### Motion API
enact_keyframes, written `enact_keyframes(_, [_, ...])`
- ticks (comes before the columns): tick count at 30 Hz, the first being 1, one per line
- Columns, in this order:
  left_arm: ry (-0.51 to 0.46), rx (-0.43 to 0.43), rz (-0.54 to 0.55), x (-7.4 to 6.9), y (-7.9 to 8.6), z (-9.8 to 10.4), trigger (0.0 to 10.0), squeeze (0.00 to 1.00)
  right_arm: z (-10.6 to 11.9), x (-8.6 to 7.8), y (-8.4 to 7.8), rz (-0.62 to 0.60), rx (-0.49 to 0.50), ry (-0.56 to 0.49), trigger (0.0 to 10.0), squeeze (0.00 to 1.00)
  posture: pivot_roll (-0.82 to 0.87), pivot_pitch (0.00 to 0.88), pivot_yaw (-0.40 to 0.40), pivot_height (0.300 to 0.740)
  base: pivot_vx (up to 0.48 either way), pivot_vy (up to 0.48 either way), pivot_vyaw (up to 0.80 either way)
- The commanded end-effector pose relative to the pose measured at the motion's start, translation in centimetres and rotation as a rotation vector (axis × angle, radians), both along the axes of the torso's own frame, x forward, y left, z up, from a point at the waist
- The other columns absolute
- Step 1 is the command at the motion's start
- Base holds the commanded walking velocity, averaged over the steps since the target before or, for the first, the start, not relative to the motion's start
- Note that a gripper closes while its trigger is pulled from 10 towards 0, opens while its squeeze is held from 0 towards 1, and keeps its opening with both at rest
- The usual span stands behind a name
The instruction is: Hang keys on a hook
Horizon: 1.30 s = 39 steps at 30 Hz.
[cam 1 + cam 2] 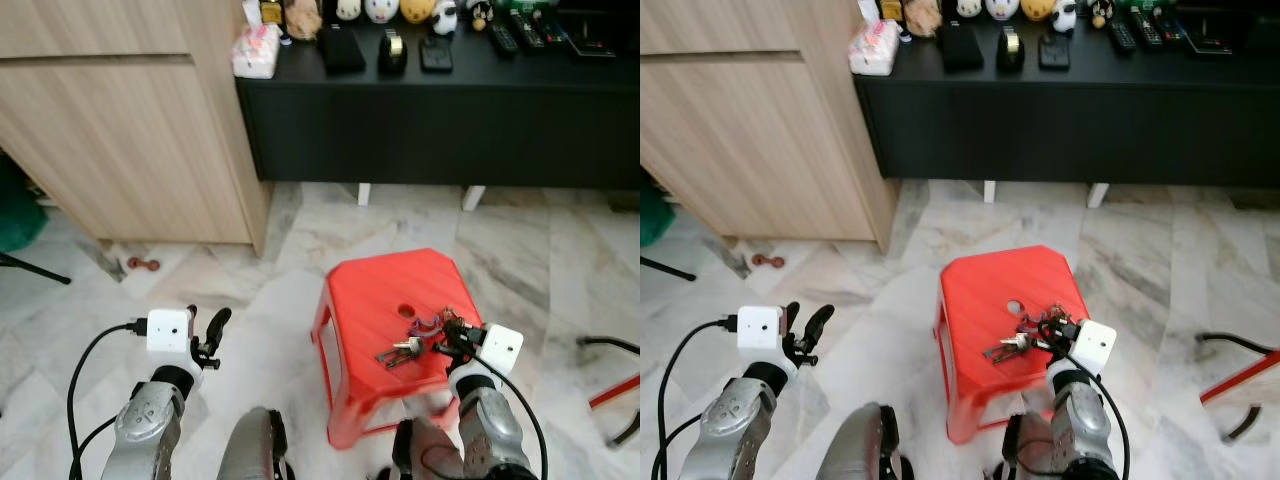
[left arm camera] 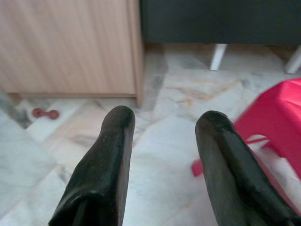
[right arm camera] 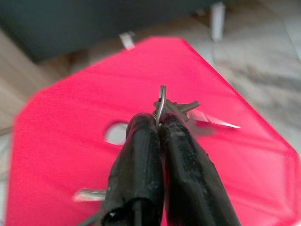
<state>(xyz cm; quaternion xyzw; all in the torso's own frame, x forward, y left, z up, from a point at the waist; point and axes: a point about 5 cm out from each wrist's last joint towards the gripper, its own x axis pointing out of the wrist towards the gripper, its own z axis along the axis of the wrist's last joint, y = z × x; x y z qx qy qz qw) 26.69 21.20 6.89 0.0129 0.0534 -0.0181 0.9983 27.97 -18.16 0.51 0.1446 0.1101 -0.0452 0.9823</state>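
Note:
A bunch of keys point(image 1: 403, 349) lies on the top of a red plastic stool point(image 1: 372, 292), near the stool's round hole. My right gripper point(image 3: 159, 123) is down at the stool's right side, shut on the metal key ring point(image 3: 162, 100), with key blades point(image 3: 214, 123) splayed beyond it. The ring stands upright between the fingertips. My left gripper point(image 1: 205, 320) hovers over the marble floor to the left of the stool, open with nothing between its fingers point(image 2: 113, 155).
A low black cabinet point(image 1: 440, 125) with remotes, wallets and a tissue pack point(image 1: 255, 50) on top runs across the back. A light wooden cupboard point(image 1: 130, 130) stands at back left, with a small red object point(image 1: 143, 264) on the floor beside it. A black-and-red frame point(image 1: 612, 385) sits at far right.

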Motion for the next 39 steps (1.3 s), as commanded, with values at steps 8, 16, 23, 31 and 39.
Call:
enact_keyframes(8, [0.185, -0.001, 0.184, -1.9, 3.6, -5.2, 10.0, 0.00, 1.9, -1.5, -0.6, 0.049, -0.143, -0.143, 10.0, 0.00, 0.16, 0.000, -0.012, 0.627, 0.000, 0.000, 0.00])
enact_keyframes(16, [0.521, 0.011, 0.221, -6.5, 4.1, -11.4, 10.0, 0.00, 3.7, -1.2, -1.3, 0.002, -0.151, -0.184, 10.0, 0.00, 0.13, 0.000, -0.017, 0.627, 0.000, 0.000, 0.00])
enact_keyframes(23, [0.570, 0.017, 0.218, -7.4, 3.8, -12.3, 10.0, 0.00, 4.0, -1.0, -0.8, 0.009, -0.147, -0.185, 10.0, 0.00, 0.13, 0.000, -0.017, 0.627, 0.000, 0.000, 0.00])
enact_keyframes(31, [0.617, 0.014, 0.215, -8.1, 3.5, -13.1, 10.0, 0.00, 4.0, -1.3, 0.0, 0.026, -0.132, -0.172, 10.0, 0.00, 0.14, 0.000, -0.015, 0.646, 0.000, 0.000, 0.00])
enact_keyframes(39, [0.682, 0.018, 0.215, -9.5, 3.6, -13.9, 10.0, 0.00, 3.5, -1.8, -0.3, 0.006, -0.125, -0.142, 10.0, 0.00, 0.13, 0.000, -0.007, 0.701, 0.000, 0.000, 0.00])
